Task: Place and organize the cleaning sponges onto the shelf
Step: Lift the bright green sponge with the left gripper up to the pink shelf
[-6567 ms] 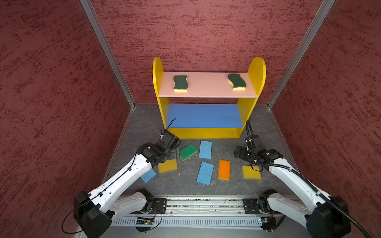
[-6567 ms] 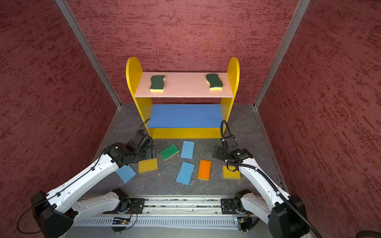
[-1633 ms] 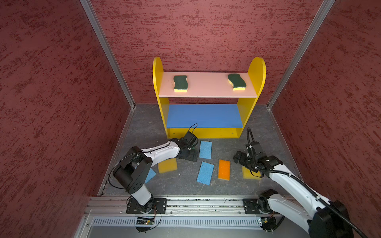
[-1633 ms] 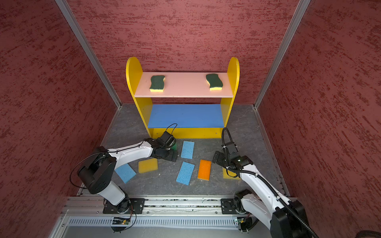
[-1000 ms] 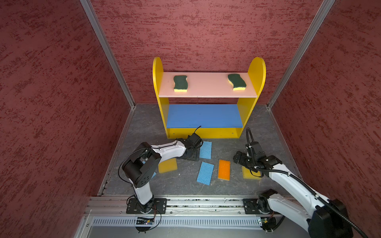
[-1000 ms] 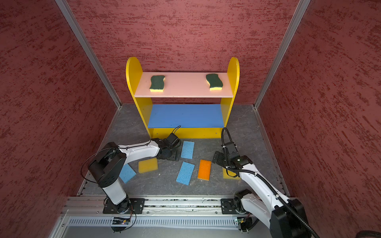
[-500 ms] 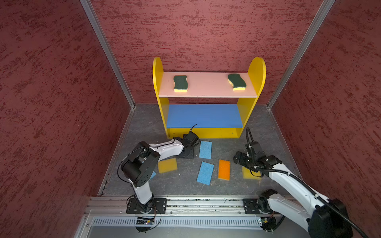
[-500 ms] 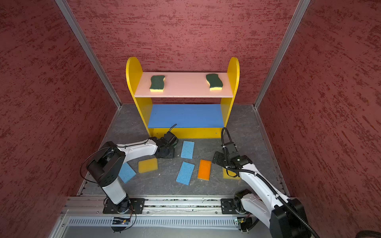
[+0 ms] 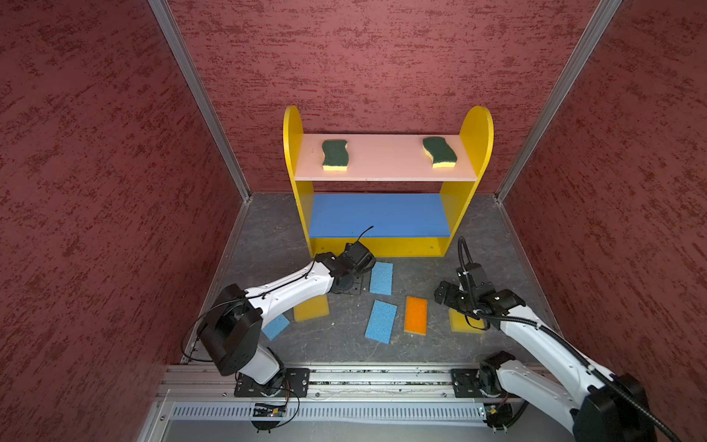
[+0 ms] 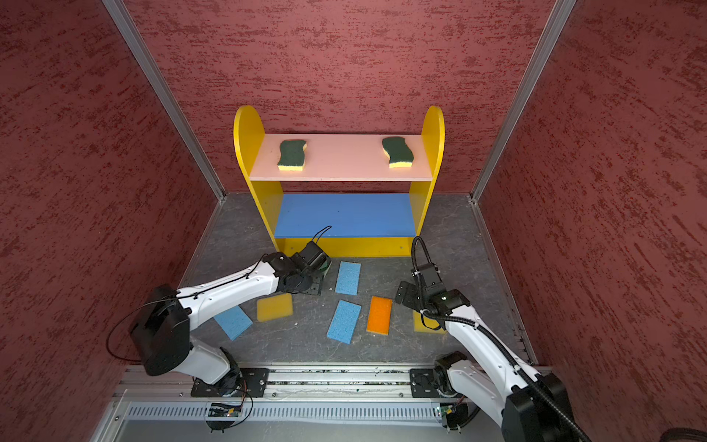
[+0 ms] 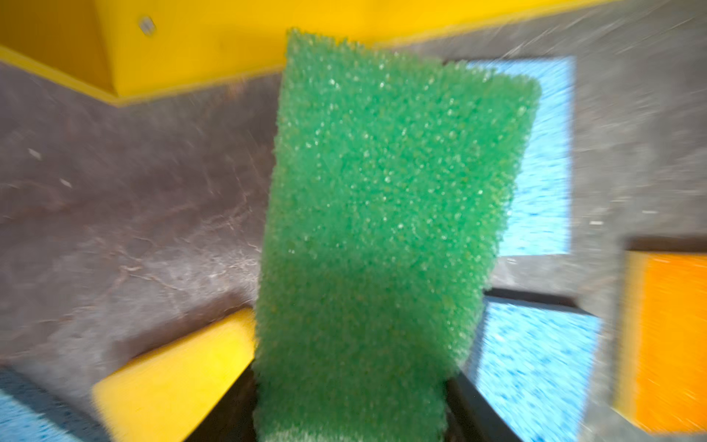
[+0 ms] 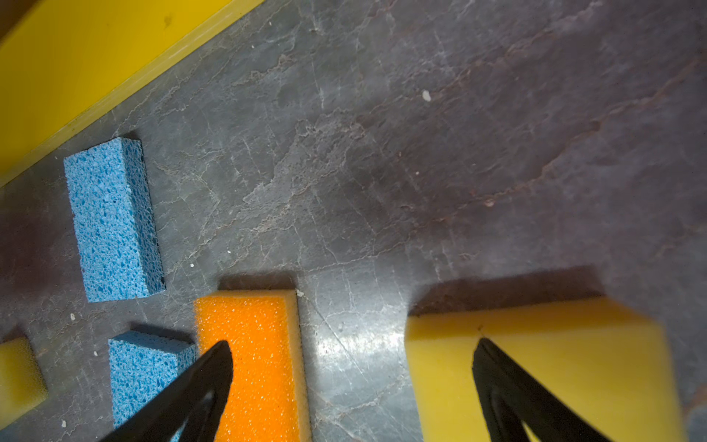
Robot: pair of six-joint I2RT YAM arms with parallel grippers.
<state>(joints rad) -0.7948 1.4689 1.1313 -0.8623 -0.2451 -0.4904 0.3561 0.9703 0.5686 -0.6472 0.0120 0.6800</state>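
The shelf (image 9: 386, 250) stands on the counter (image 9: 267, 237) beyond both pincers; on its top board (image 9: 386, 164) lie a left scouring sponge (image 9: 335, 154) and a right scouring sponge (image 9: 440, 152), one near each end; the left pincer (image 9: 361, 266), just before the shelf's foot, has a scrub sponge (image 11: 382, 210) between its jaws; just right of it lies a cellulose sponge (image 9: 381, 278); nearer its base, partly under its arm, lie a foam sponge (image 9: 311, 308) and, left of that, a second cellulose sponge (image 9: 275, 326); between the pincers a third cellulose sponge (image 9: 381, 321) lies beside a two-layer sponge (image 9: 416, 315); the right pincer (image 12: 352, 342) hangs over the gap between that and a second foam sponge (image 12: 574, 344).
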